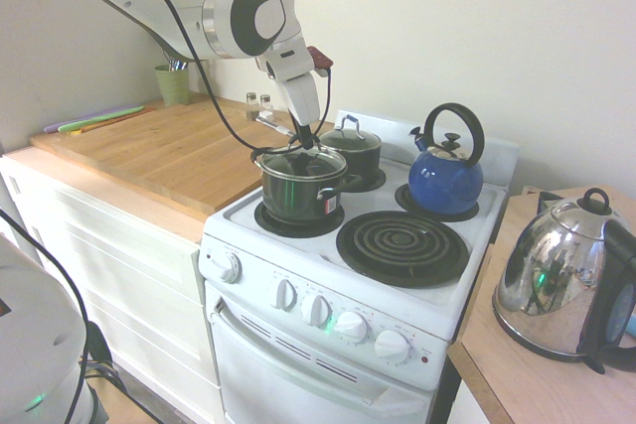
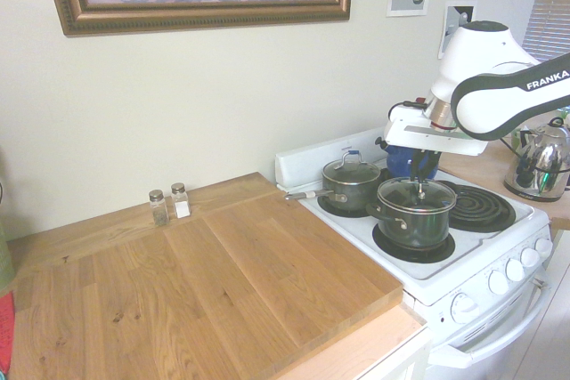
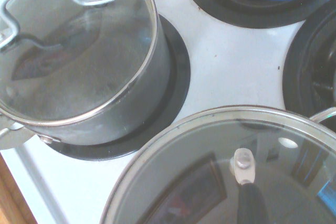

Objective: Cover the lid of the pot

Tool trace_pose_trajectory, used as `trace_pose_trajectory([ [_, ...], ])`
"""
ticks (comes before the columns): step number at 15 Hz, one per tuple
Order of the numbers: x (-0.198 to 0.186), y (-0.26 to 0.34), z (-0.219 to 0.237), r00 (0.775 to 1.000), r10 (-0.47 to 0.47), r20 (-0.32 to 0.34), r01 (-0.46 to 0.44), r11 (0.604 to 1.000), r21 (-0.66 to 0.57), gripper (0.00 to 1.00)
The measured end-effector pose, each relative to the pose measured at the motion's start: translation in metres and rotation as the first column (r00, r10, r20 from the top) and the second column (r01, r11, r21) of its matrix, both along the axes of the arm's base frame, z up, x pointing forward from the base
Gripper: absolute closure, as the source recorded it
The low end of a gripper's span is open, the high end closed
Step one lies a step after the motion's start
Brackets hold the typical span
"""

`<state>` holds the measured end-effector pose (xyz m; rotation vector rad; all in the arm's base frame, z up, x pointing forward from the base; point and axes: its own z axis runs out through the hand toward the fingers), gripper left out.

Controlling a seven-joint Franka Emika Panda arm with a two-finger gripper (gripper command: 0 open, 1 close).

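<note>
1. White two-finger gripper (image 1: 304, 142) — pointing steeply downward over the front burner nearest the countertop, its fingers clenched on the black knob of the round clear glass lid with a silver metal rim (image 1: 301, 163).

2. The lid (image 2: 416, 195) lies over the mouth of the wide black saucepan with a shiny metal rim (image 1: 301, 191). Its rim runs close along the pot's rim; whether it is fully seated cannot be told, and in the first exterior view it looks slightly tilted.

3. The pot (image 2: 413, 220) stands on the black coil burner at the front corner of the white electric stove (image 1: 447, 295), near the edge where the stove meets the wooden butcher-block countertop (image 1: 169, 151).

4. Smaller dark pot with a long steel handle and a loop-handled glass lid (image 1: 353, 151) — on the rear burner just behind the task pot, close but apart; a strip of white stove top shows between them in the wrist view (image 3: 79, 66).

5. Blue kettle with a black handle (image 1: 445, 174) on the far rear burner, well apart from the gripper.

6. Large bare coil burner (image 1: 401, 245), beside the pot.

7. Chrome electric kettle (image 1: 566, 290) on the side counter beyond the stove.

8. Two small glass shakers (image 2: 169, 205) near the wall, on the otherwise open stretch of countertop seen in the second exterior view.
</note>
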<state>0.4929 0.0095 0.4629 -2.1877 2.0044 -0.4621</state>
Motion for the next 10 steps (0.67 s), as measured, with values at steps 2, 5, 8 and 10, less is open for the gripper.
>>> trace_pose_trajectory([
  [2,0.0001,-0.0001,-0.0006,1.000,0.001,0.006,-0.001,1.000,0.000,0.00],
  [5,-0.0002,-0.0010,-0.0011,1.000,0.009,0.008,-0.009,1.000,0.000,0.00],
  [8,-0.0027,-0.0021,-0.0038,1.000,0.016,0.013,-0.016,1.000,0.000,0.00],
  [10,-0.0042,-0.0010,-0.0081,1.000,0.019,0.009,-0.019,1.000,0.000,0.00],
])
